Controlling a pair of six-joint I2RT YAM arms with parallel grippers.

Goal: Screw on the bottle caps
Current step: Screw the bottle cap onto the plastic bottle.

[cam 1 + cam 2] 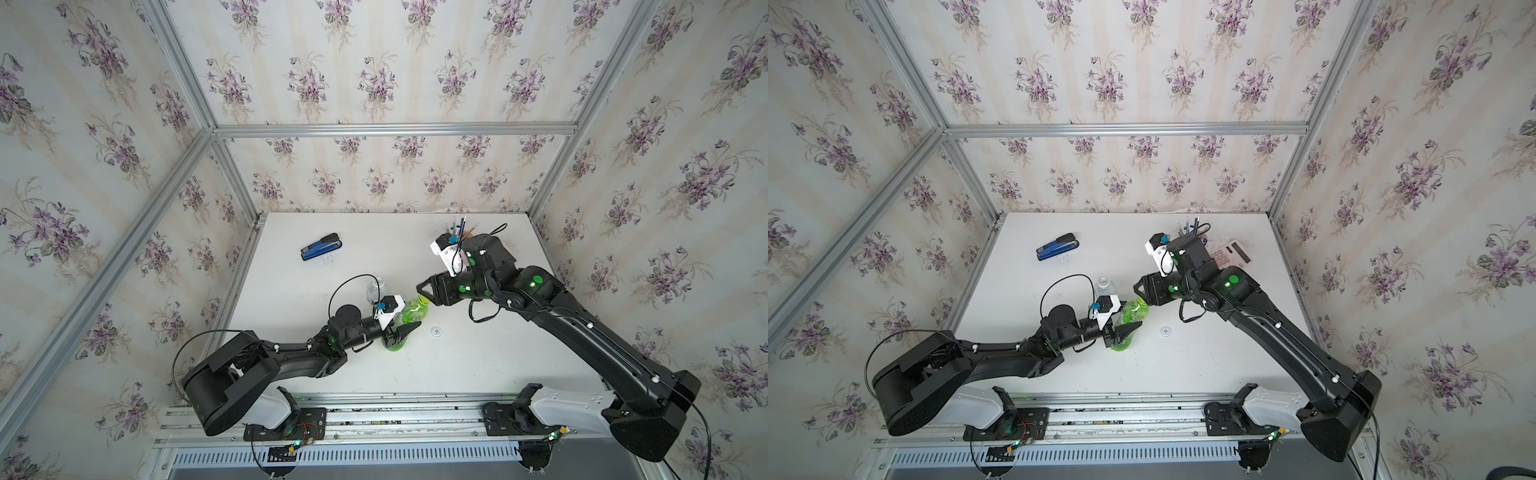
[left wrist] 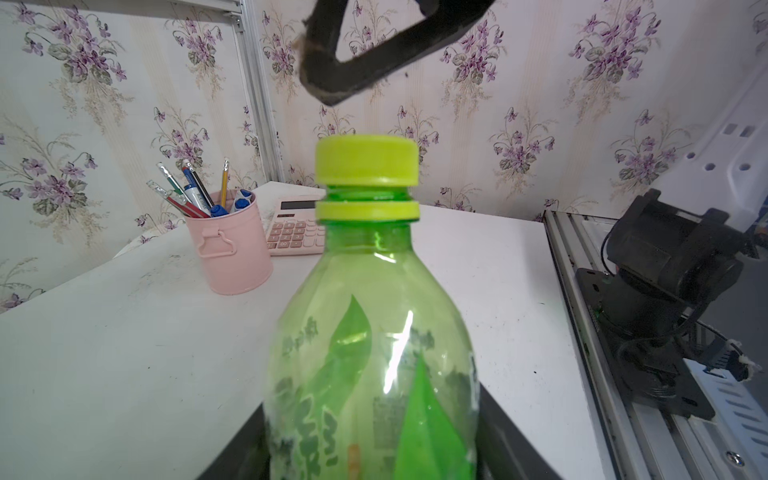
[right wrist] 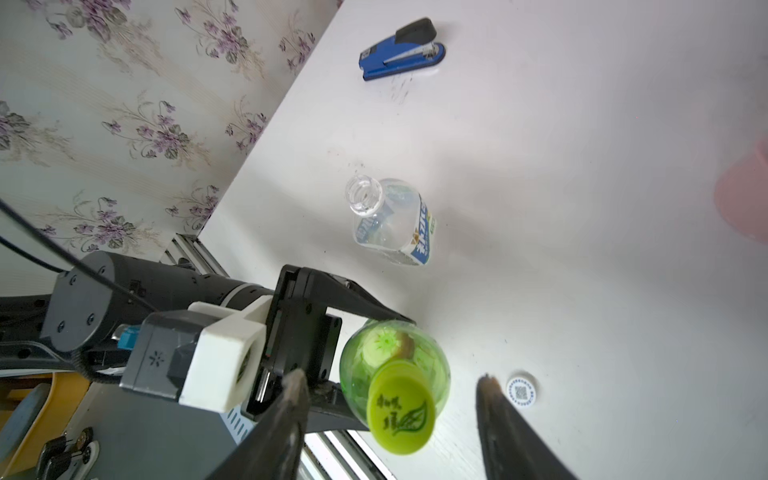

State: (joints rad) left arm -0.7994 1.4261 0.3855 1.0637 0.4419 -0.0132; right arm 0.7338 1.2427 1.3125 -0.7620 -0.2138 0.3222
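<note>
nearest the rail, the left gripper [image 1: 403, 332] reaches over the table [image 1: 478, 365] and is clamped on the body of the green bottle [image 1: 409, 316]. the right wrist view shows one finger pressed to the plastic on each side. the green bottle stands upright near the middle of the table, with a leaf print on its side. on its neck sits the green cap [image 2: 366, 160], level, with a strip of bare thread showing between the cap's skirt and the ring below it. the right gripper [image 3: 392, 384] hangs over that cap with its fingers spread wide, one on each side and neither touching it. in the left wrist view one of its fingertips is above the cap, with wall showing between them. just beside the green bottle, on the right arm's side, the white cap [image 1: 436, 331] lies flat on the table, dark mark up, touching nothing. just behind the left wrist, the clear bottle [image 3: 390, 222] stands with its mouth open and uncapped, near the green bottle but apart from it. farther back, a blue stapler [image 1: 321, 246] lies alone toward the left side. at the far right a pink cup [image 2: 228, 241] of pens stands just beside a pink calculator [image 2: 295, 228], both well apart from the bottles
</note>
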